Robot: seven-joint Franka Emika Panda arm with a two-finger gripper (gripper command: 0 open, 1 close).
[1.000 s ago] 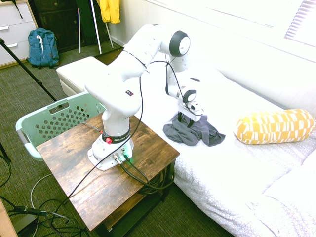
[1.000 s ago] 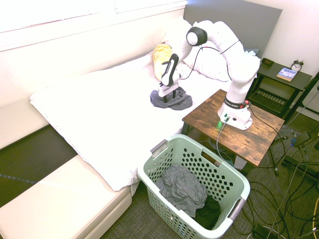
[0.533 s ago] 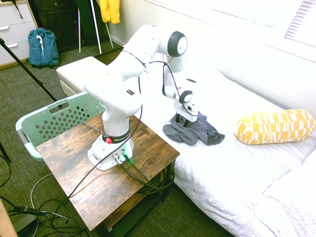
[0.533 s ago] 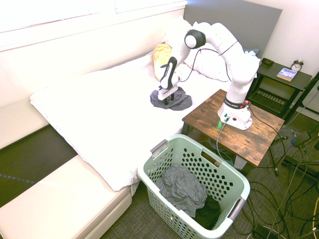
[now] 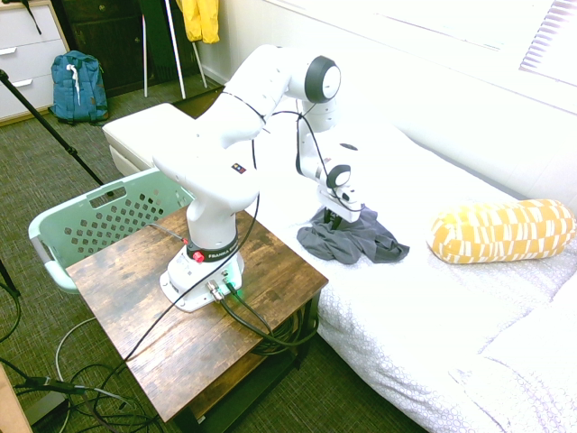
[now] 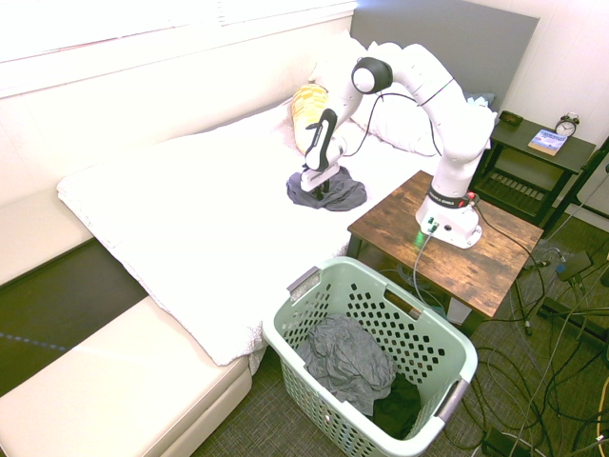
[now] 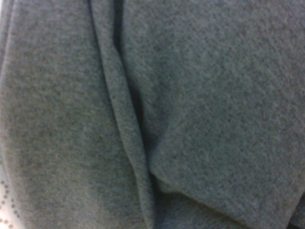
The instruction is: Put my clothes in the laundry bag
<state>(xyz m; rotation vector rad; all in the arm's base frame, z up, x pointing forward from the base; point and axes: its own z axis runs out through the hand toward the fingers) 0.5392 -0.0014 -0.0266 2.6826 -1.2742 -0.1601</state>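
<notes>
On the white bed (image 5: 433,298) the gripper (image 5: 335,216) presses into the grey garment (image 5: 353,242), jaws apparently pinching fabric (hard to confirm), next lift toward the floor-standing laundry basket (image 6: 447,333).

gripper (image 5: 334,216) fingertips sunk into clothes (image 5: 356,242)

Bed (image 5: 469,307): white cover, dark grey clothes (image 5: 353,242) crumpled near edge, yellow-white pillow (image 5: 501,230) well apart. Floor (image 5: 54,194): mint laundry basket (image 6: 376,357) with grey clothes inside, blue backpack (image 5: 77,86) by drawers.
</notes>
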